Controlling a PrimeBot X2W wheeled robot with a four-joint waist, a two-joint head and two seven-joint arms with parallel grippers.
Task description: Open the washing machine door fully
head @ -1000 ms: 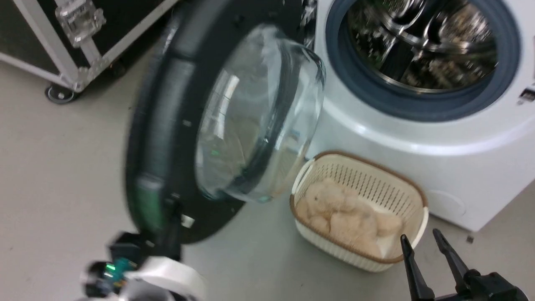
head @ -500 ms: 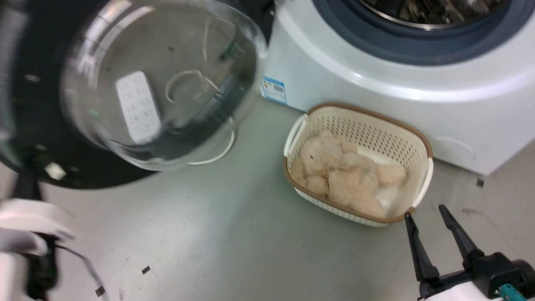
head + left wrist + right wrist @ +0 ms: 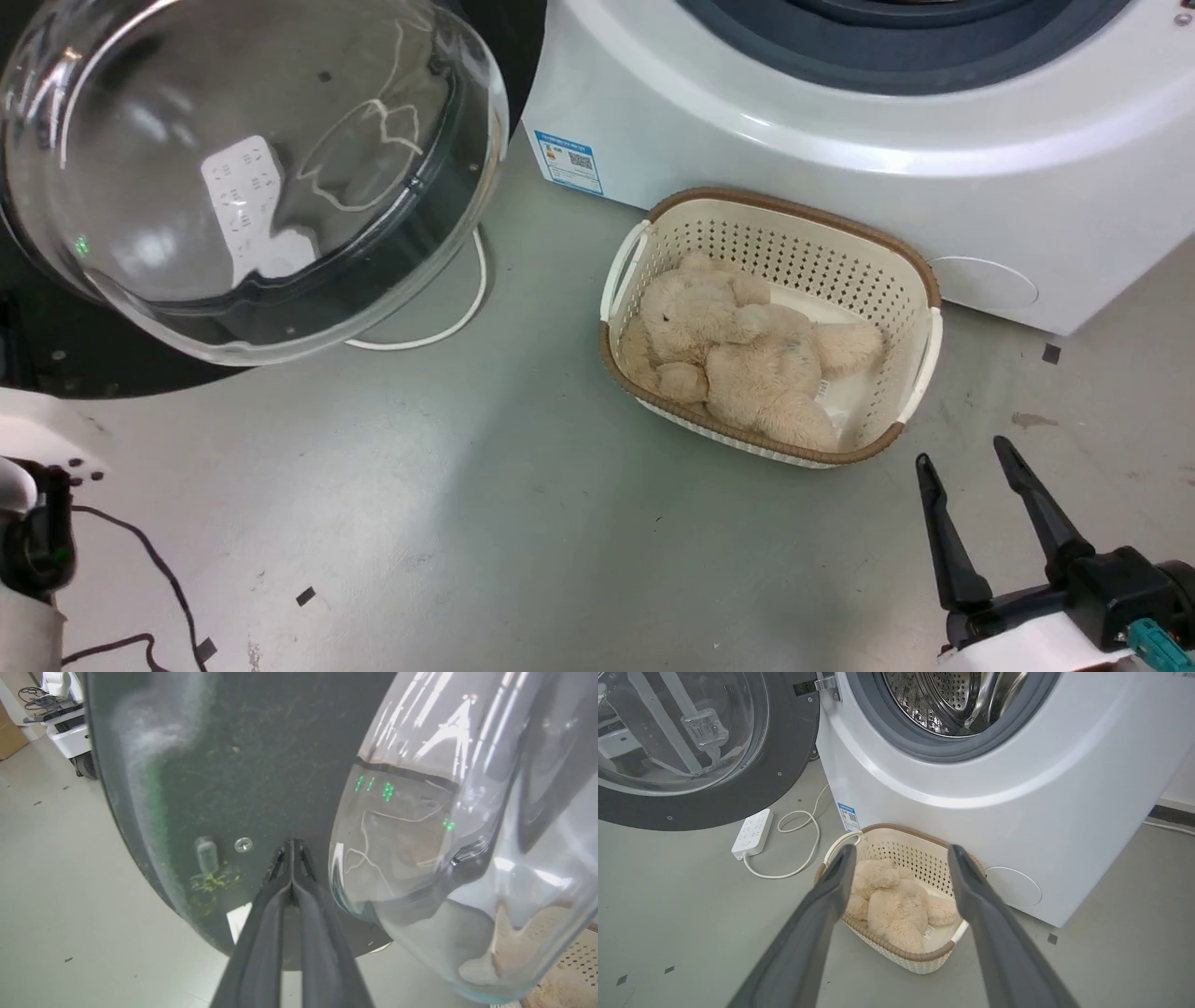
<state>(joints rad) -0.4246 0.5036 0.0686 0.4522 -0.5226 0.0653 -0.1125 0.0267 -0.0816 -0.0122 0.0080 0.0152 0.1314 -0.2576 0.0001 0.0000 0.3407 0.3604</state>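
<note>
Head view: washing machine door (image 3: 243,187) stood wide open at upper left of frame, washing machine (image 3: 840,168) across the top. Right gripper (image 3: 962,450) sat lower right, fingers spread, empty. Left wrist view: left gripper (image 3: 292,858) fingers pressed together, tips against the door's black face.

You get bright, even light; glare streaks the glass of the washing machine door (image 3: 444,732); your left wrist view is soft up close.
</note>
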